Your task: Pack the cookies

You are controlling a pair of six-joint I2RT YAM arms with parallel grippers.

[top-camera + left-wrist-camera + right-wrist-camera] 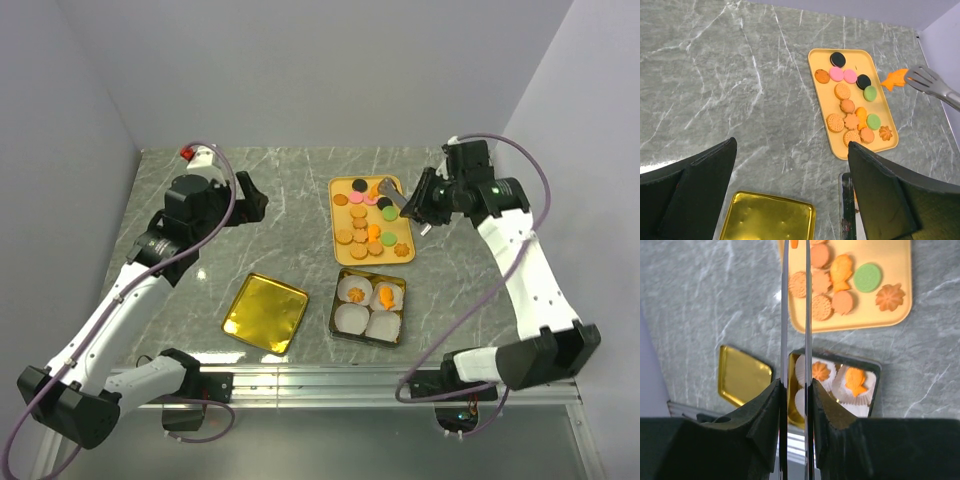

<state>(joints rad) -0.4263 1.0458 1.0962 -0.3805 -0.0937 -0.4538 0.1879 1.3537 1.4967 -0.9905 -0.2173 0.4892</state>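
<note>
The tabletop looks like grey veined stone with a soft shine, the lid glossy golden metal, the tray matt yellow plastic, the tongs smooth bare metal, the cups pleated white paper, and the cookies dry and matt.

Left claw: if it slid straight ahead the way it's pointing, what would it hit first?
Probably the bare table, in the gap between the gold lid and the tray. The left claw is open and holds nothing. Depth is hard to judge from here.
</note>
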